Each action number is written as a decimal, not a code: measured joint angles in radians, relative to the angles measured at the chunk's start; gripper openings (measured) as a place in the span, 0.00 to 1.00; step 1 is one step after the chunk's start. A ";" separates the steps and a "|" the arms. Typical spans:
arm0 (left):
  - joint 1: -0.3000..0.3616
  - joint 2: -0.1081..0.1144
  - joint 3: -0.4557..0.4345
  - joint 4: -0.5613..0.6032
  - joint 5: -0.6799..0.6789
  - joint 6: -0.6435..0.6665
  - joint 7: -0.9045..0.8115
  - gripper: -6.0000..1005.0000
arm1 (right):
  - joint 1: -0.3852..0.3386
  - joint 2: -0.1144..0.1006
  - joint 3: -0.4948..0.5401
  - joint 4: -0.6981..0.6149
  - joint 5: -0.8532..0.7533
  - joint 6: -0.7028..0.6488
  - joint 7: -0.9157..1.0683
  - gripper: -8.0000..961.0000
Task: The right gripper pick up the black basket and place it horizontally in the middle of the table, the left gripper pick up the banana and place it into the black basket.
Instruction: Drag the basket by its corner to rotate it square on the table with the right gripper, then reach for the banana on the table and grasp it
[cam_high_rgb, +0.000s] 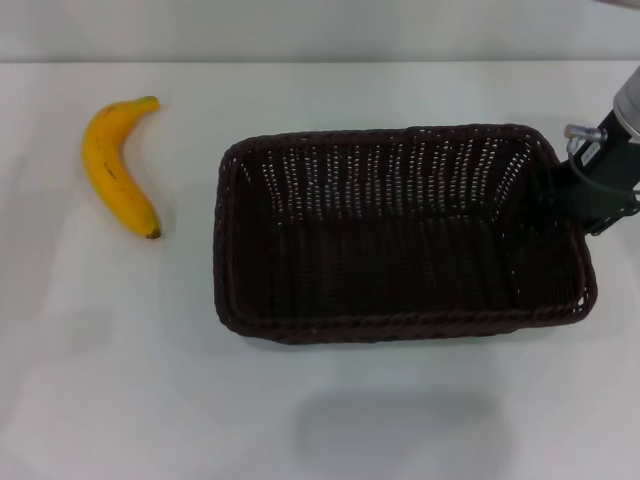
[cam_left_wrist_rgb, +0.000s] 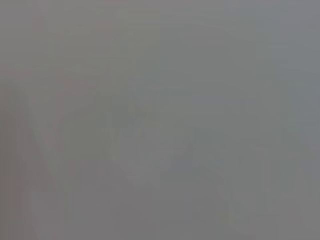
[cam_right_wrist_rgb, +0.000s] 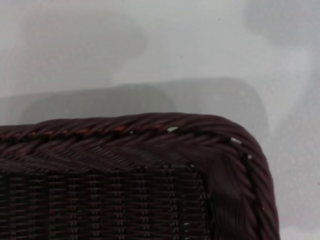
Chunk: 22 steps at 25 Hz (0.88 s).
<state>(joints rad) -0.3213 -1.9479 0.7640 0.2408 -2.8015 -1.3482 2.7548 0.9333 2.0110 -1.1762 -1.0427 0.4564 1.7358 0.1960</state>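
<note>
Left wrist view is blank grey; right gripper (cam_high_rgb: 585, 195) half hidden.

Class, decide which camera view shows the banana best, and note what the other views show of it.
The head view: the whole banana lies on the table, apart from the black basket. The left wrist view shows only blank grey; the right wrist view shows only a basket corner, no banana.

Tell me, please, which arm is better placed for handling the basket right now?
The right. The right gripper is already at the right end of the black basket, by its rim. The left gripper is out of the head view, and the banana lies apart to the basket's left.
</note>
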 joint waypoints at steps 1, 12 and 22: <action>0.000 0.000 0.000 0.000 0.000 0.000 0.000 0.87 | 0.000 0.000 0.000 0.003 -0.001 -0.002 -0.001 0.36; -0.001 0.000 -0.002 0.000 -0.001 0.005 0.002 0.87 | -0.001 -0.008 0.032 -0.125 0.007 0.128 0.019 0.50; 0.017 -0.006 -0.002 0.010 -0.003 0.008 -0.003 0.87 | 0.049 -0.079 0.057 -0.224 0.055 0.160 0.039 0.50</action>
<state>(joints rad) -0.3046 -1.9535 0.7623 0.2511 -2.8044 -1.3406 2.7523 0.9825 1.9322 -1.1191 -1.2669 0.5109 1.8961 0.2346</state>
